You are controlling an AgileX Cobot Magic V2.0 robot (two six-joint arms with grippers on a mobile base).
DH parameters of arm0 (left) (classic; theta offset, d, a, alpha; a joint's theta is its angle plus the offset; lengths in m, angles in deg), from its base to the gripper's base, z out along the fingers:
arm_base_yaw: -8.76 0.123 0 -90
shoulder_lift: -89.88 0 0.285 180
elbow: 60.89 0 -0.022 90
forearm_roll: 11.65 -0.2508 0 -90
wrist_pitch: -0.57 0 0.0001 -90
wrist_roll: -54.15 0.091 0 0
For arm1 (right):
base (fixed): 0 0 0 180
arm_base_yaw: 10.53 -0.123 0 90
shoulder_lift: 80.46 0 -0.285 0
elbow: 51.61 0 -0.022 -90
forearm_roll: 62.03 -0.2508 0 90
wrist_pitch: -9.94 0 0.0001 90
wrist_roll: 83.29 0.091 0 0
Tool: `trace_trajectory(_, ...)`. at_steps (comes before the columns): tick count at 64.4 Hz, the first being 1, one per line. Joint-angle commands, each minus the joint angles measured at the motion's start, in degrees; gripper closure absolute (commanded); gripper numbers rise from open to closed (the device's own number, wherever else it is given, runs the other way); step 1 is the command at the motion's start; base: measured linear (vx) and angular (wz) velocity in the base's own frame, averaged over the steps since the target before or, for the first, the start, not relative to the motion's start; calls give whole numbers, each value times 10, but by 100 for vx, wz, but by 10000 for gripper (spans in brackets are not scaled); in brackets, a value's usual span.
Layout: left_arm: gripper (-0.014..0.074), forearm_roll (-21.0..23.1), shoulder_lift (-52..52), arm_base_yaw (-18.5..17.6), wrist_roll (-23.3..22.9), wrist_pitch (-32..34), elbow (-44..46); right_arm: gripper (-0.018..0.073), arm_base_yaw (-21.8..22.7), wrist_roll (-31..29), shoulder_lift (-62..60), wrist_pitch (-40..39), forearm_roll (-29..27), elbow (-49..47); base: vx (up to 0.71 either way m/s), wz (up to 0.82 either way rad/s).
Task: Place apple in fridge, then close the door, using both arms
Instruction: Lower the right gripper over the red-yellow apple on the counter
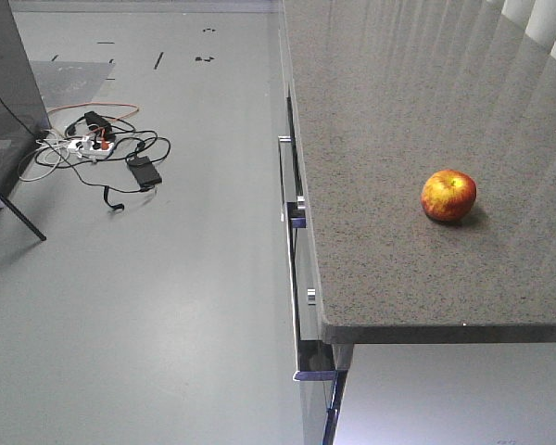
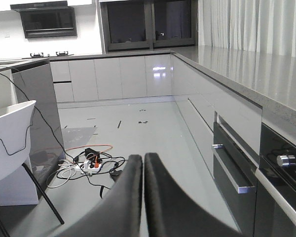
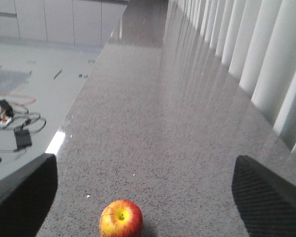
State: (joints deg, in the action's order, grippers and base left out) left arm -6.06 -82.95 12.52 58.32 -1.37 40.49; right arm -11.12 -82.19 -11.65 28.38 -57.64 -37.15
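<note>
Reaching for the apple (image 1: pixel 448 195) looked to be the step in hand, the very first of the task, since the fruit sat untouched on the grey stone countertop (image 1: pixel 398 93) and neither the fridge nor its door showed in any view. In the front view the apple rested well in from the countertop's left edge, over the drawers, and nearer the near edge than the far one, with bare stone all round it. The right gripper (image 3: pixel 144 160) had its fingers (image 3: pixel 19 197) spread wide. In its wrist view the apple lay low between them, touching neither and sitting a little closer to the finger on the picture's left. How high the fingers hung above the stone could not be told. By my reading the next move called for lowering and centring that gripper so that both fingers flanked the widest part of the fruit, then closing gently, because a round apple would roll away if nudged from one side only. The left gripper (image 2: pixel 143 160) had its fingers pressed together on nothing and pointed out over the kitchen floor, where a tangle of cables (image 2: pixel 91 165) lay, well apart from the apple. That arm seemed the likely one for the door later.
</note>
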Motion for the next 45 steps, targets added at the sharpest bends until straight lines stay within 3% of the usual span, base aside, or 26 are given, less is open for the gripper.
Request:
trace_trajectory(1,603,4,-9,-3,-5,44,10,-114,1,-42,57,-10,-40,-66,0,0)
trace_trajectory(21,603,4,-9,-3,-5,44,10,-106,1,-180,257,40,-222,-191,0,0)
trace_trajectory(45,603,4,-9,-3,-6,44,10,-100,1,-158,405,36,-219,-264,0,0)
